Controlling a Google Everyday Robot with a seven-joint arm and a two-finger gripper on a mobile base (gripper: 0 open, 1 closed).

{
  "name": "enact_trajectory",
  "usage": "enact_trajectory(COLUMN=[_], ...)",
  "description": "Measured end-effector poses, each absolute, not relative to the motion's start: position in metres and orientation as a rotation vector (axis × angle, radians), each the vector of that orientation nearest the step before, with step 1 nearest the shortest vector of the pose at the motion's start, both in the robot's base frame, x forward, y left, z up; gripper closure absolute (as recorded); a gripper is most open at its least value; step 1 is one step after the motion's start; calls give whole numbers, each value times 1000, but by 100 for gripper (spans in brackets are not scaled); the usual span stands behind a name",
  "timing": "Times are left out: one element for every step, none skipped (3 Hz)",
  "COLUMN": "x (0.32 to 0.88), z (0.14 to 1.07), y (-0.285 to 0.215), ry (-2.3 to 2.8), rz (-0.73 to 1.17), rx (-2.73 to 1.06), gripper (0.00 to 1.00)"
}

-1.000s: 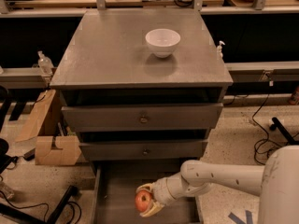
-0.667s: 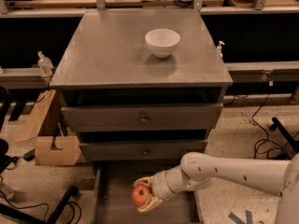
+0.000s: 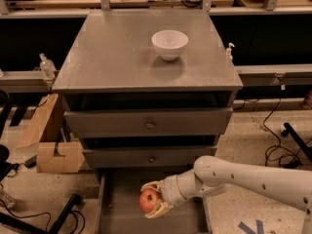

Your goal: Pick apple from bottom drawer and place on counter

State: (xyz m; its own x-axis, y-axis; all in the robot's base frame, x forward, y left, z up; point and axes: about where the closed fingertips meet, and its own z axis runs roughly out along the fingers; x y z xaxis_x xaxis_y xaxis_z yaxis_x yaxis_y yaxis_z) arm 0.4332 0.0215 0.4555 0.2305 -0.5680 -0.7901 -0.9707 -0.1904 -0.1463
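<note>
**Apple in the grip, low in the frame; the climb to the counter is where trouble lies**

The gripper (image 3: 151,200) sits at the lower centre of the frame, over the open bottom drawer (image 3: 122,213); its pale fingers (image 3: 152,185) are pinched on the apple (image 3: 147,201), one above it and one below. Whether the fruit hangs clear of the drawer floor cannot be told.

The counter (image 3: 122,57) fills the upper middle, with a white bowl (image 3: 169,44) towards its back and bare grey in front of that.

The risks, as I judge them: the two upper drawers (image 3: 148,125) stand partly pulled out just above the grip, so a straight rise could knock the apple or wrist on their fronts; a round fruit held top and bottom may roll out if jolted; a careless set-down could nudge the bowl, or let the apple roll off the front edge.
</note>
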Motion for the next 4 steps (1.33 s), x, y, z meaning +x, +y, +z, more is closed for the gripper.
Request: enact_trajectory(x=[437,448,457,465], z=[511,573,620,668], y=[15,13,12,17], ry=[1403,1374,1347,1310], rz=[814,816,807,779], rx=[-1806,-1786,-1779,-1784], gripper=[100,100,100,100])
